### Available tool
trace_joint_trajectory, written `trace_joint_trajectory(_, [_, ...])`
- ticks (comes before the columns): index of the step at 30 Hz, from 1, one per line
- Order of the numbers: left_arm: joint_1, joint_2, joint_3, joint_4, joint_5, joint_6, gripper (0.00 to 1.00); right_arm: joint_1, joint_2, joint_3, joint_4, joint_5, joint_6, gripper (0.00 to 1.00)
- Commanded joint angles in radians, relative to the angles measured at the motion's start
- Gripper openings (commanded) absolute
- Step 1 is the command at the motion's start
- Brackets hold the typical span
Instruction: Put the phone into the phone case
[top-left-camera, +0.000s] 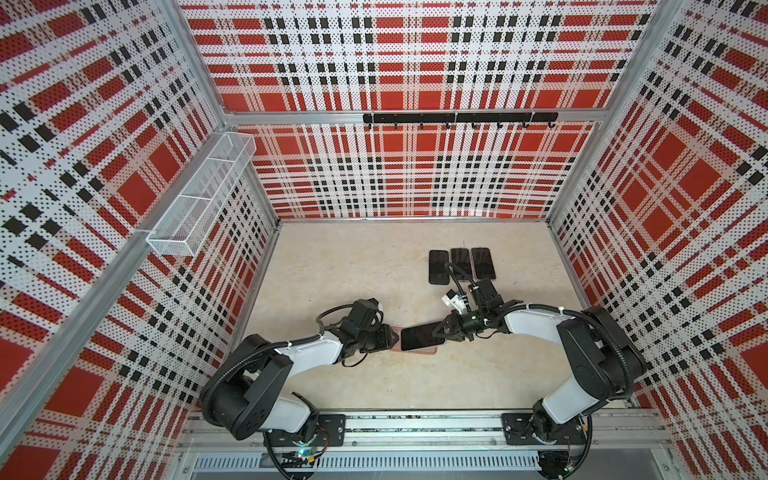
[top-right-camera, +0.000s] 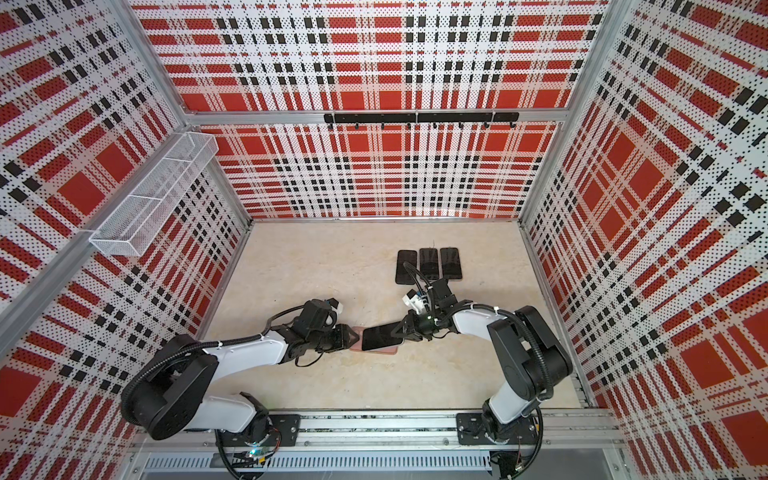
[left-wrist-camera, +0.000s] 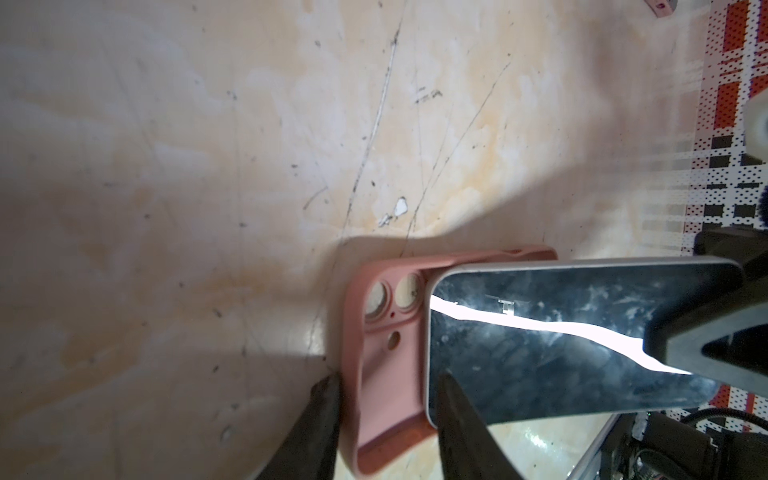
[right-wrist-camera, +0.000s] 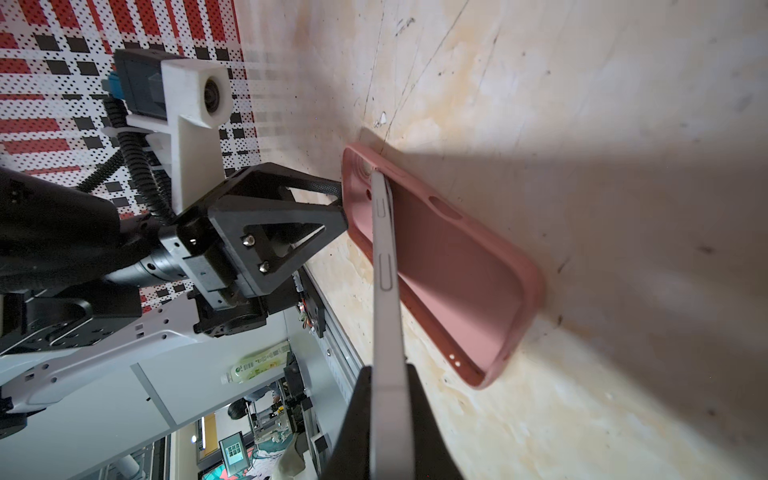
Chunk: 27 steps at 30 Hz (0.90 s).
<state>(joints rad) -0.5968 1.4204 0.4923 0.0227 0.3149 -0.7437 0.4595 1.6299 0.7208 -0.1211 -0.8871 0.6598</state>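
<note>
Top views. Phone (top-left-camera: 420, 337) lies screen up at mid-desk (top-left-camera: 353, 270), near side, over the pink phone case (top-left-camera: 419, 351). The case's near long edge and left end show from under it in both top views. Right arm (top-left-camera: 536, 322) reaches in from the right, and the right jaws are closed on the phone's right end. Left arm (top-left-camera: 307, 353) reaches in from the left, with the left jaws at the case's left end. Three more phones (top-left-camera: 461, 255) lie side by side farther back.

Left wrist. Left jaws stand part open, astride the camera-hole end of the case (left-wrist-camera: 374, 374). One finger (left-wrist-camera: 320, 419) is against the outer wall, the other (left-wrist-camera: 457, 428) is inside at the end edge of the phone (left-wrist-camera: 540, 332). Whether they pinch the case cannot be told. The camera holes are uncovered.

Right wrist. Fingers (right-wrist-camera: 424, 424) of the right jaws clamp the phone (right-wrist-camera: 386, 291) across its faces. The phone is tilted, with its left end down in the case (right-wrist-camera: 449, 270) beside the camera holes and its held end raised clear. The case lies flat on the desk.
</note>
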Motion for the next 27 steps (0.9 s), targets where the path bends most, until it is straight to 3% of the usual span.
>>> trace_joint_trajectory(1, [-0.049, 0.013, -0.015, 0.069, 0.070, -0.038, 0.41, 0.053, 0.081, -0.026, 0.010, 0.131, 0.035, 0.00])
trace_joint_trajectory(15, [-0.073, 0.032, -0.015, 0.103, 0.073, -0.068, 0.41, 0.095, 0.172, -0.021, 0.092, 0.116, 0.053, 0.00])
trace_joint_trajectory(21, [-0.075, 0.040, -0.006, 0.074, 0.055, -0.055, 0.38, 0.095, 0.157, 0.031, -0.053, 0.170, -0.033, 0.00])
trace_joint_trajectory(27, [-0.089, 0.070, 0.033, -0.012, -0.013, -0.005, 0.37, 0.098, 0.111, 0.134, -0.278, 0.283, -0.137, 0.11])
